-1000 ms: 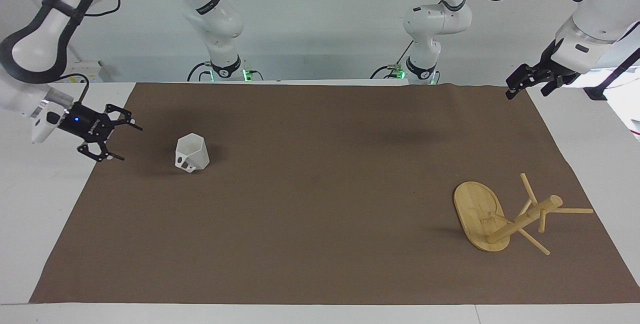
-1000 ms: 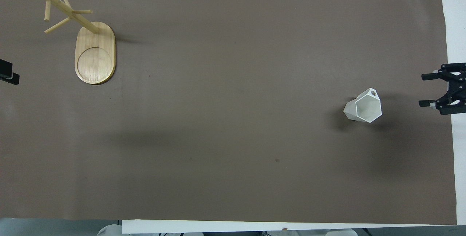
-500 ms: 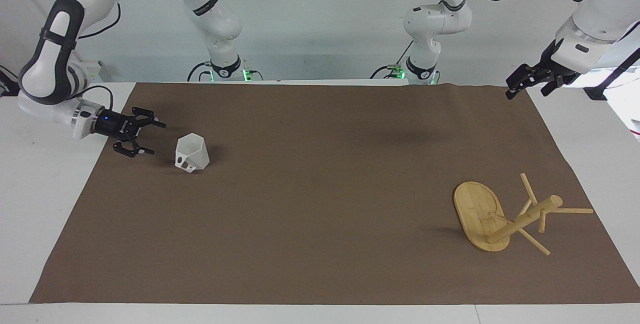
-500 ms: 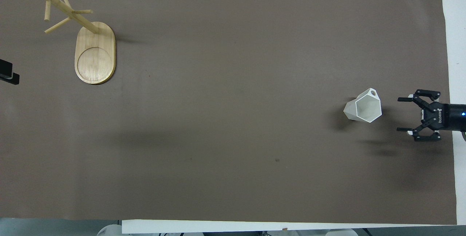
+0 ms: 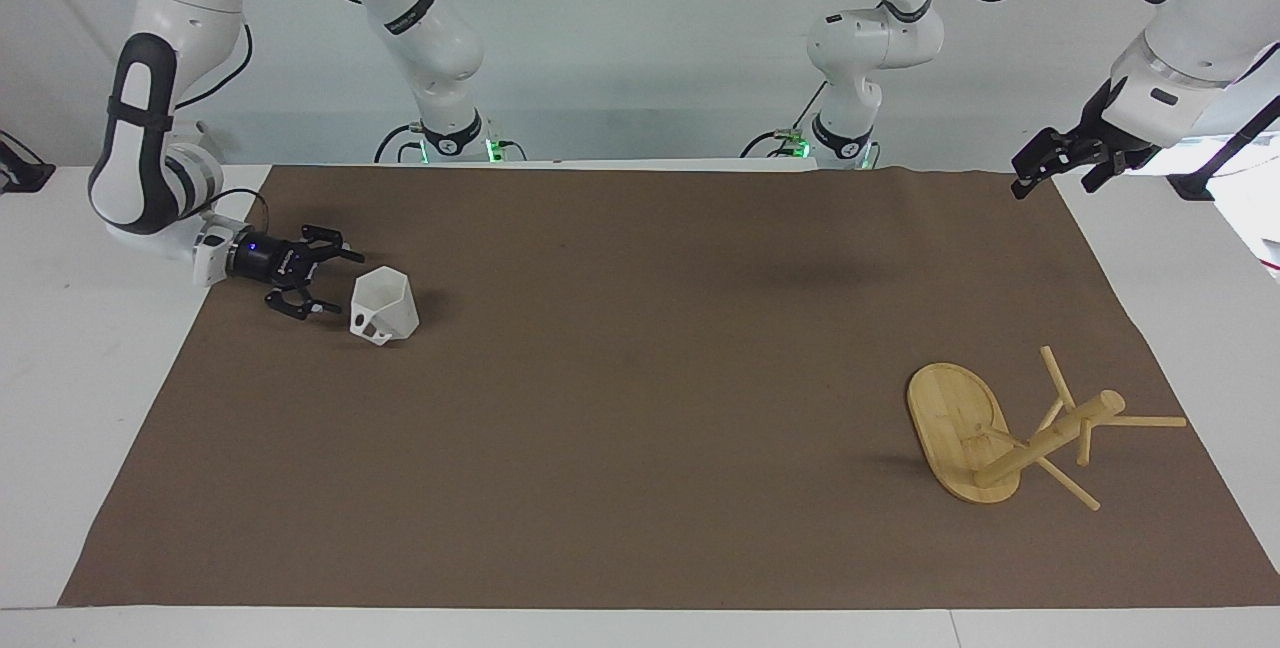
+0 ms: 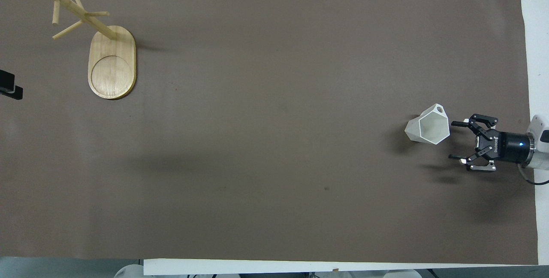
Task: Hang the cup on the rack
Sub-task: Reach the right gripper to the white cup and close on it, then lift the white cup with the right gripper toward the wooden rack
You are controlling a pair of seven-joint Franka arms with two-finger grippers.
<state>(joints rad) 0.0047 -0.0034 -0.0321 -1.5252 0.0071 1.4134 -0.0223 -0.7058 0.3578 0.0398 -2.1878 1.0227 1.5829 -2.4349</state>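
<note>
The white faceted cup stands on the brown mat with its hexagonal rim up and its handle on the side away from the robots; it also shows in the overhead view. My right gripper is open, held level and low over the mat. It is just beside the cup toward the right arm's end of the table, with a small gap to the cup. The bamboo rack stands upright on its oval base near the left arm's end. My left gripper waits raised over the mat's end.
The brown mat covers most of the white table. The rack's thin pegs stick out around its post. Only a black edge of the left gripper shows in the overhead view.
My right gripper has come down and moved in from the table's end toward the cup, still open. The cup, the rack and the left arm have not moved.
</note>
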